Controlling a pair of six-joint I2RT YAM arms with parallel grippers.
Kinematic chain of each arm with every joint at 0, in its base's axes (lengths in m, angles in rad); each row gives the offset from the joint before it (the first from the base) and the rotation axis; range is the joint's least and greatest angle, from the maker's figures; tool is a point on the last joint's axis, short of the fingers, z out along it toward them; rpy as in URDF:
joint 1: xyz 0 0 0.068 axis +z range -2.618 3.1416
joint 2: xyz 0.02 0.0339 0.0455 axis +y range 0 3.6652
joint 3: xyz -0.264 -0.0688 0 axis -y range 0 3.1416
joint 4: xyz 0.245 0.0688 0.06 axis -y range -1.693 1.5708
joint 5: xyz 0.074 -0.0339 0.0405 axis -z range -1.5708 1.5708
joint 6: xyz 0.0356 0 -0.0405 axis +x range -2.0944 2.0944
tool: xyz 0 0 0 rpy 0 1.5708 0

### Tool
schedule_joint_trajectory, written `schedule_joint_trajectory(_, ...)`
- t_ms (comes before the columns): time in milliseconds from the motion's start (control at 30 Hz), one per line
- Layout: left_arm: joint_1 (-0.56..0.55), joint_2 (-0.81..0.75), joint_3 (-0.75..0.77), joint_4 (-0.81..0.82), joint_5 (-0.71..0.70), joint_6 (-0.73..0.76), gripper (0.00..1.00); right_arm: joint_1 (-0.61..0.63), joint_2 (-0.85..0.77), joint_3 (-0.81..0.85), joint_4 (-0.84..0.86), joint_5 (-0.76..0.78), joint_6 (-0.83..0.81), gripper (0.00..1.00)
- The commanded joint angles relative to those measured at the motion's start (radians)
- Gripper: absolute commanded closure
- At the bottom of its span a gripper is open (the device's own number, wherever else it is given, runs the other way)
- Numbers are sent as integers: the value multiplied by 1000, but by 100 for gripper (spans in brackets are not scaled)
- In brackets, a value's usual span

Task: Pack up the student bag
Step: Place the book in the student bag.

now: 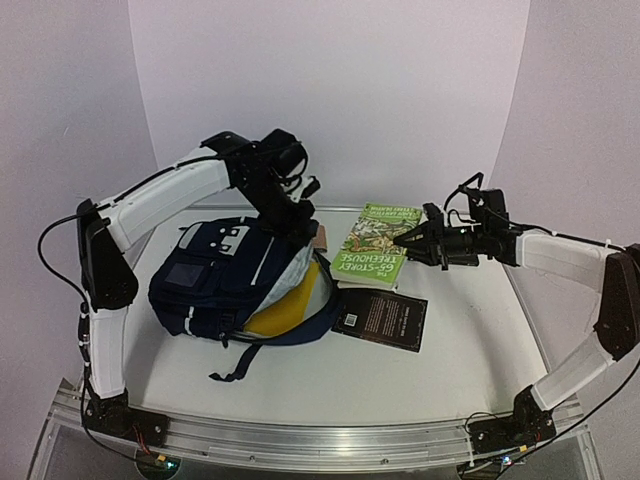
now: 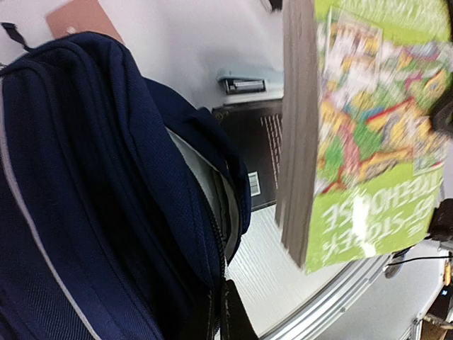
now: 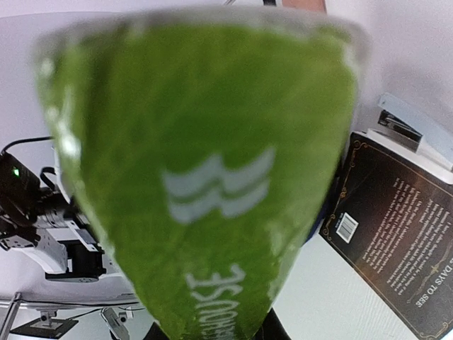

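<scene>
The student bag (image 1: 215,275), navy with a thin pale stripe, lies on the table with its mouth gaping to the right and something yellow (image 1: 280,315) inside. My left gripper (image 1: 298,222) is shut at the upper rim of that mouth; the left wrist view shows the bag (image 2: 106,184) and its zip edge running down to a black stitched tab (image 2: 237,312) at the jaws. My right gripper (image 1: 420,243) is shut on a green paperback (image 1: 375,245) held above the table to the right of the bag. That book (image 3: 205,142) fills the right wrist view and hangs with its front cover and page edge both showing in the left wrist view.
A black book (image 1: 385,318) lies flat just right of the bag's mouth, under the raised green one. A grey stapler (image 2: 244,79) sits behind the black book, and a brown card (image 2: 78,18) lies beyond the bag. The table's metal front rail (image 1: 320,435) runs along the near edge.
</scene>
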Motion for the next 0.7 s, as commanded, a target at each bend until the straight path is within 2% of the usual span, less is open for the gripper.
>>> schedule_joint_trajectory(0, 22, -142, 14, 86, 16, -36, 100, 79, 23, 16, 228, -23, 99, 100)
schedule_joint_trajectory(167, 31, -217, -53, 184, 52, -58, 100, 142, 132, 41, 357, 18, 195, 100)
schedule_joint_trajectory(400, 32, -285, -127, 238, 98, -88, 100, 256, 332, 169, 456, 79, 231, 100)
schedule_joint_trajectory(667, 31, -343, -210, 269, 46, -118, 100, 382, 573, 360, 447, 198, 244, 100)
